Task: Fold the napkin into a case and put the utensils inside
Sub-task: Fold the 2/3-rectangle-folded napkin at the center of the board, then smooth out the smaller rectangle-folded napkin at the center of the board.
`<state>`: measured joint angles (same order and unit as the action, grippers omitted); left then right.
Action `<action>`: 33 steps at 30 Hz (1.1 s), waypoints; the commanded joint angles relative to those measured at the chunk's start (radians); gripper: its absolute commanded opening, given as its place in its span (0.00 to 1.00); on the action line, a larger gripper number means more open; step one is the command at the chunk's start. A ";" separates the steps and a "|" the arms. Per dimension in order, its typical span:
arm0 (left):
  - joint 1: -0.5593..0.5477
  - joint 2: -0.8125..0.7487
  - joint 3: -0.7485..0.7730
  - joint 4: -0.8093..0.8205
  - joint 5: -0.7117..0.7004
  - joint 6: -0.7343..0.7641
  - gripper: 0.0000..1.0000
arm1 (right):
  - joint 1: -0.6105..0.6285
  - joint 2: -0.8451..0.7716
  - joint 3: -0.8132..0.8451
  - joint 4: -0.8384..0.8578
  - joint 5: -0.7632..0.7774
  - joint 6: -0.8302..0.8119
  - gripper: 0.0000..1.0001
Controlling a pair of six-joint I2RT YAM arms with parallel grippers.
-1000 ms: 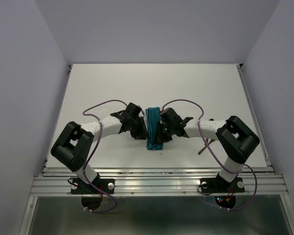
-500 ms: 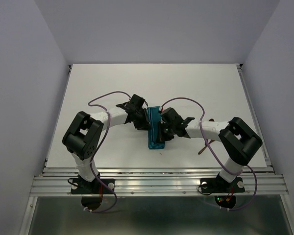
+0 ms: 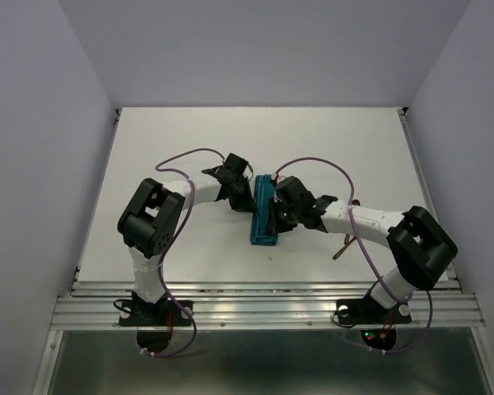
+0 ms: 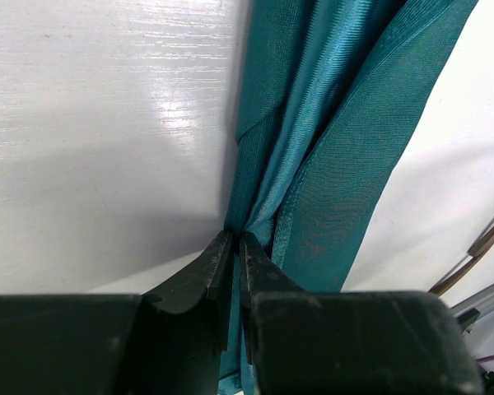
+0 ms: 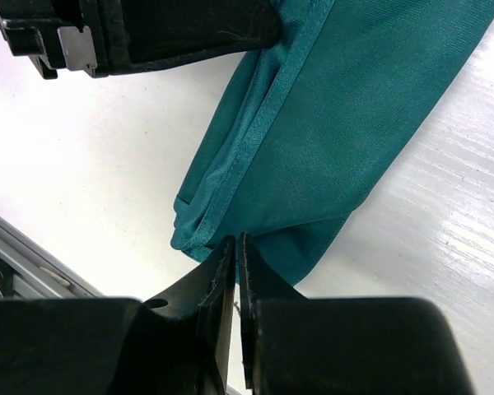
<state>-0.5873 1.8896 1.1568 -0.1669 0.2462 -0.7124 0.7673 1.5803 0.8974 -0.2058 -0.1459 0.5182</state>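
The teal napkin (image 3: 261,232) lies on the white table as a narrow folded strip, the case, running front to back between my two arms. My left gripper (image 3: 247,197) sits at its upper left edge. In the left wrist view that gripper (image 4: 235,237) is shut on a pinched fold of the napkin (image 4: 337,148), with cloth showing between the fingers. My right gripper (image 3: 273,218) is at the strip's right edge. Its tips (image 5: 233,240) meet the napkin's (image 5: 346,140) hemmed corner, with only a pale slit and no cloth between the pads. The reddish-brown utensils (image 3: 343,245) lie by the right arm.
Purple cables (image 3: 185,156) loop over both arms. The aluminium rail (image 3: 255,290) marks the table's near edge. Grey walls close in on the left, the right and the back. The left gripper's black body (image 5: 148,33) sits close above the napkin in the right wrist view.
My left gripper has swung back and to the right and closed onto the cloth. The napkin has shifted slightly back and to the right, still a narrow folded strip. The right gripper's jaws have parted by a hair.
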 commanded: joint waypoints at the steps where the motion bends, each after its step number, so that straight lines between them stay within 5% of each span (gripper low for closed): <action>1: 0.007 -0.003 0.018 0.003 0.001 0.016 0.18 | 0.007 -0.022 -0.003 -0.015 0.014 -0.015 0.11; 20: 0.007 -0.135 -0.152 0.040 0.051 -0.013 0.19 | 0.017 0.104 -0.029 0.080 -0.060 -0.010 0.08; 26: 0.007 -0.204 -0.198 0.012 0.076 0.013 0.30 | 0.017 0.095 -0.055 0.075 -0.058 -0.044 0.08; 33: -0.005 -0.264 -0.267 -0.011 0.119 0.045 0.57 | 0.017 0.092 -0.063 0.091 -0.055 -0.075 0.08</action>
<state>-0.5808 1.6844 0.9180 -0.1463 0.3244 -0.7021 0.7738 1.6760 0.8623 -0.1223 -0.2100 0.4835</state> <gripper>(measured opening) 0.528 0.078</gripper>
